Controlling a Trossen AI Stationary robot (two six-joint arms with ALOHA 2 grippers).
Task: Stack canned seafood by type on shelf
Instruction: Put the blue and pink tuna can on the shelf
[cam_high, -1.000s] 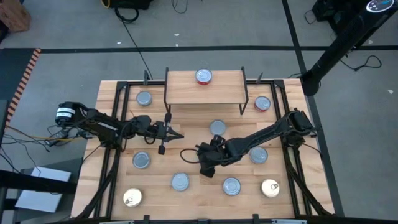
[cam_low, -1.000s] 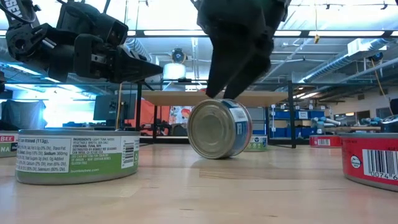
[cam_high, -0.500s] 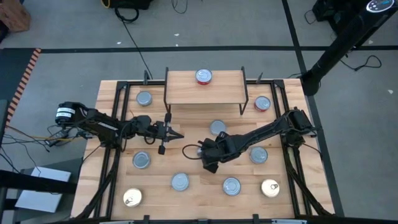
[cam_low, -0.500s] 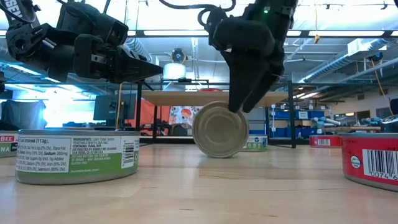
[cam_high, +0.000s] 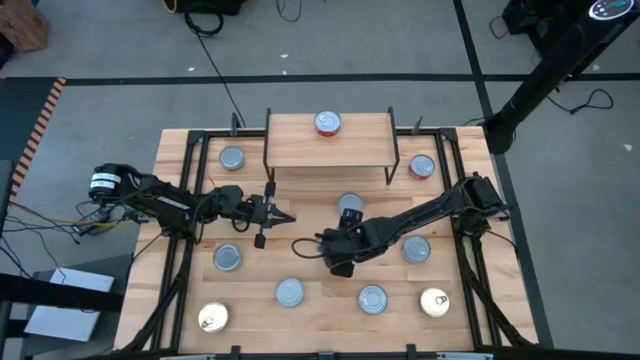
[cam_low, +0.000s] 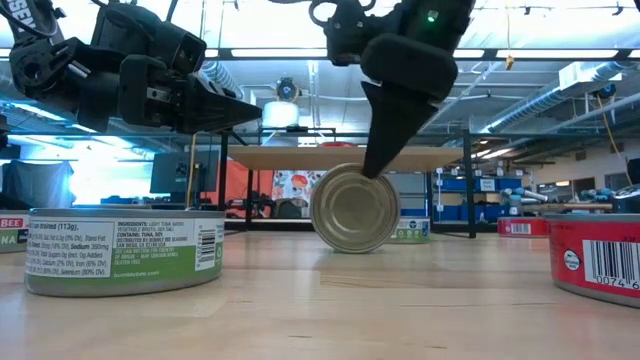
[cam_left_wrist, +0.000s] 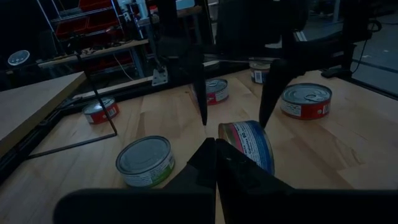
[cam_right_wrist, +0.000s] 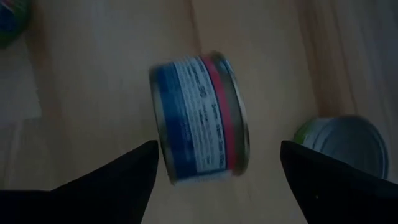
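A blue-and-pink-labelled tin (cam_low: 354, 208) stands on its rim on the table, one flat end toward the near edge. My right gripper (cam_right_wrist: 217, 148) hangs over it, slanting down and open, one finger on either side of the tin (cam_left_wrist: 247, 144). In the high view this gripper (cam_high: 338, 255) hides the tin. My left gripper (cam_high: 280, 213) hovers level and shut at centre left, holding nothing. The shelf (cam_high: 328, 145) stands at the far edge with a red-sided tin (cam_high: 327, 122) on its board. My right gripper straddles the tin that stands on its rim, coming from above at a slant. One fingertip (cam_low: 373, 168) meets the tin's top rim in the low view. I cannot tell whether it touches the tin.
Flat tins lie around the table: silver ones (cam_high: 232, 158), (cam_high: 228, 257), (cam_high: 289, 292), (cam_high: 372, 298), (cam_high: 415, 248), (cam_high: 348, 205). A red one (cam_high: 421, 166) lies at the far right, gold ones (cam_high: 213, 318), (cam_high: 434, 302) near the front. A green-labelled tin (cam_low: 125, 250) sits close to the low camera.
My right gripper has rolled about its own pointing line above the tin and stays open. The tin on its rim has turned about: its label side showed in the low view before, and now one flat end faces the near edge.
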